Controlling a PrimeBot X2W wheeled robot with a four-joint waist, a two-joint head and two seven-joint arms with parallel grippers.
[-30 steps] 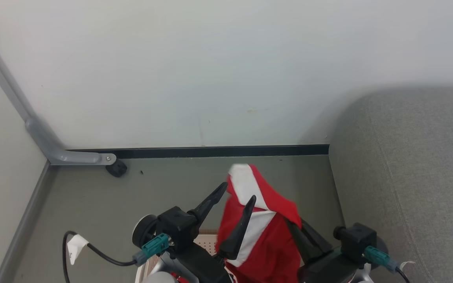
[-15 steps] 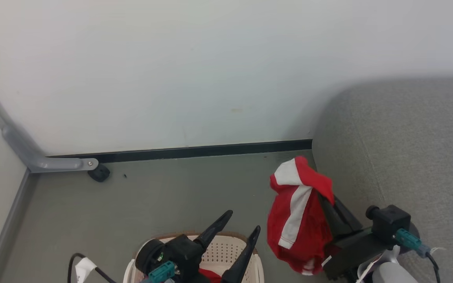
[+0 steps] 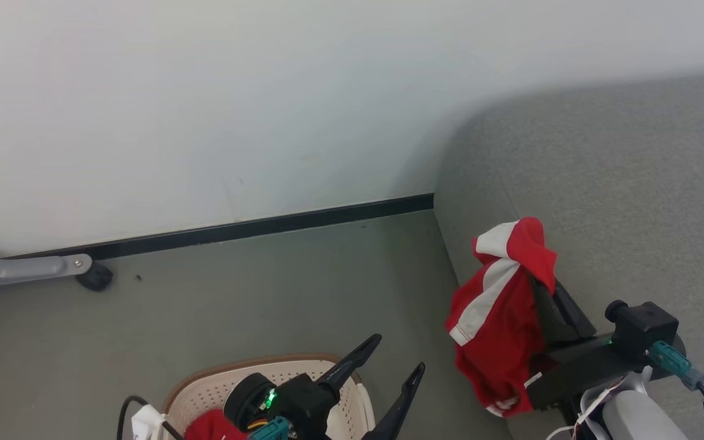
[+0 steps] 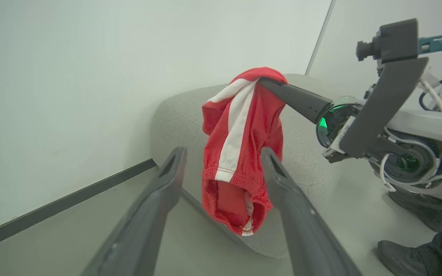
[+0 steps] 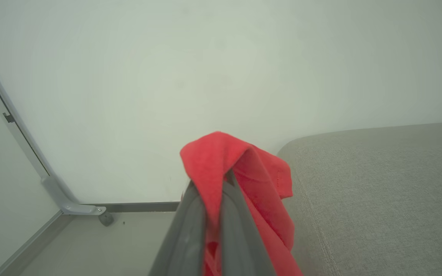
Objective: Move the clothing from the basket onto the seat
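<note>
Hanging from the R gripper [image 3: 538, 284], red shorts [image 3: 495, 318] w/ a white side stripe dangle clear of the floor [image 3: 266, 293], just at the rounded end of the grey sofa [image 3: 633, 183]; whether they touch the upholstery, can't tell. R fingers are pinched tight together on the fabric near its top, cloth draped over both tips. L gripper [image 3: 398, 352] sits lower, above the cream basket [image 3: 236, 365] w/ brown rim. Its fingers are spread wide, nothing btwn them, pointing toward the shorts but apart from them. Another red garment [image 3: 214, 425] lies inside the basket. Basket stands on the floor near the sofa, not touching it. Grey metal frame foot [image 3: 40, 267] w/ black caster sits by the wall. L wrist view: a dark shoe [image 4: 397, 255] on the floor beyond the R arm.
</note>
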